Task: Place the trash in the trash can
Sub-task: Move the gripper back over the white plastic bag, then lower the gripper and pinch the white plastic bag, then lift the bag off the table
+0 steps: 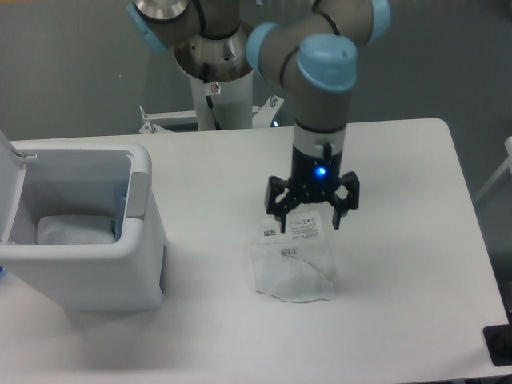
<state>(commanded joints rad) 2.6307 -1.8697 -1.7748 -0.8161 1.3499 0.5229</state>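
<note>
The flat translucent white plastic bag (294, 261) with printed labels lies on the white table (400, 264) near the middle. My gripper (309, 221) points down at a tilt over the bag's upper edge, open, fingers spread to either side, holding nothing. The white trash can (88, 240) stands at the left with its lid (10, 184) swung open and its grey side handle (138, 194) facing the gripper. Something white lies inside the trash can. The bottle with the red-pink label does not show.
The arm's base column (218, 88) stands behind the table's far edge. A dark object (499, 346) sits at the table's right front corner. The table's right edge runs near the frame's right side.
</note>
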